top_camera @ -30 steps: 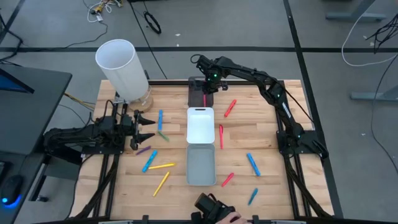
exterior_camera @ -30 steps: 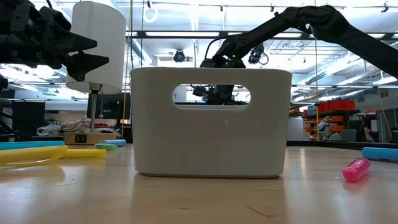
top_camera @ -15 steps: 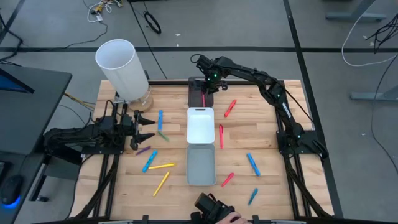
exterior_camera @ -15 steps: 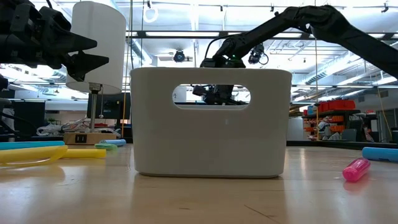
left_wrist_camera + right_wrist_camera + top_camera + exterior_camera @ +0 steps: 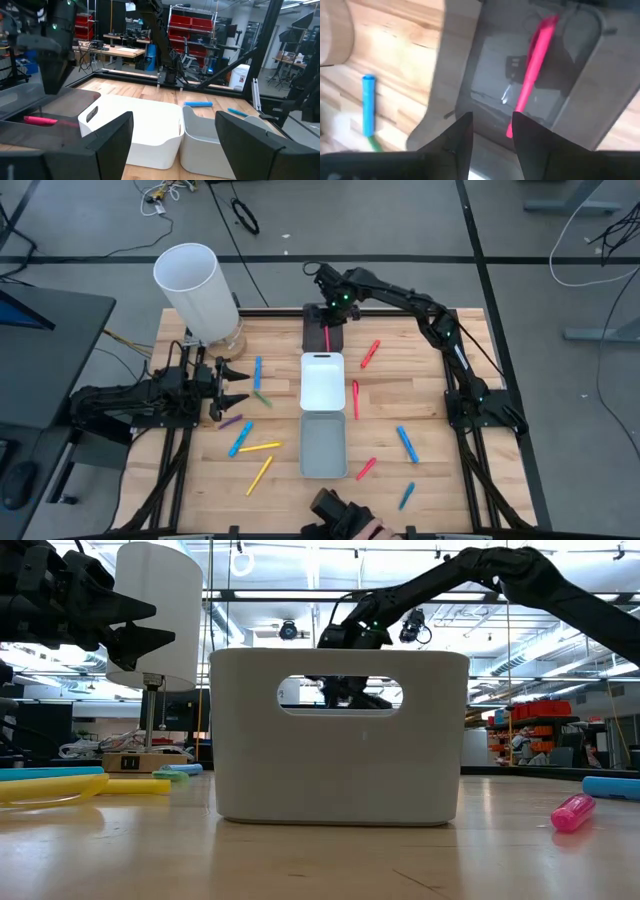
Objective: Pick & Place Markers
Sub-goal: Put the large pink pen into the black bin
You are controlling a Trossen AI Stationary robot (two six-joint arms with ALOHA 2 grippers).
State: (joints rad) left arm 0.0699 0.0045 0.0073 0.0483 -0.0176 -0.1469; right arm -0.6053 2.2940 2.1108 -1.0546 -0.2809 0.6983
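A pink marker lies flat on the floor of the black tray at the table's far side; the right wrist view shows this pink marker too. My right gripper hangs open just above that tray, clear of the marker. Other markers lie loose on the wood: blue, green, purple, yellow and red. My left gripper waits open at the table's left side.
A white tray and a grey tray stand in a row with the black one down the table's middle. A tall white cylinder stands at the far left corner. A person's hand shows by a dark device at the near edge.
My right gripper has risen a little above the black tray and drifted slightly toward the far edge. The pink marker has stayed lying in the tray.
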